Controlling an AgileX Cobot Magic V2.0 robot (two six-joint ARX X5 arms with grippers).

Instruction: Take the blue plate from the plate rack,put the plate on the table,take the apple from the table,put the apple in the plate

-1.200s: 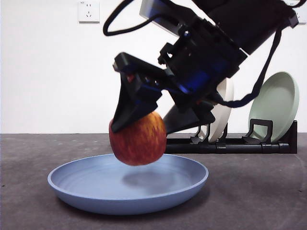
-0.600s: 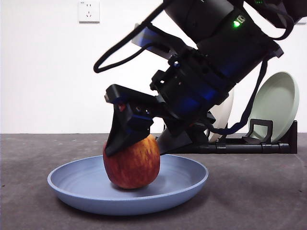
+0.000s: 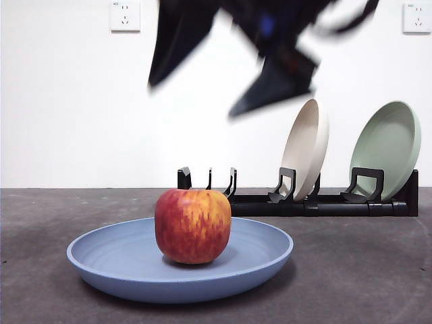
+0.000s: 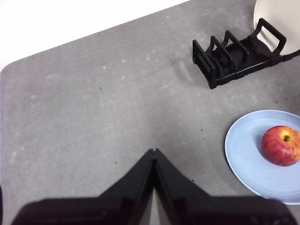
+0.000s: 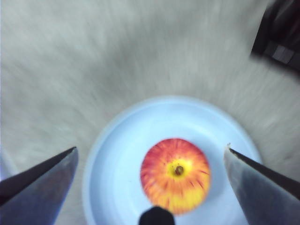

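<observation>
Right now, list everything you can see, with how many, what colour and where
apple: one, red with yellow streaks, upright in the blue plate
blue plate: one, pale blue, flat on the table
table: one, dark grey
plate rack: one, black, behind the blue plate
beige plate: one, on edge in the rack
pale green plate: one, on edge in the rack
wall sockets: two, white, on the wall
right gripper: black, open, above the apple
left gripper: black, shut, over bare table
</observation>
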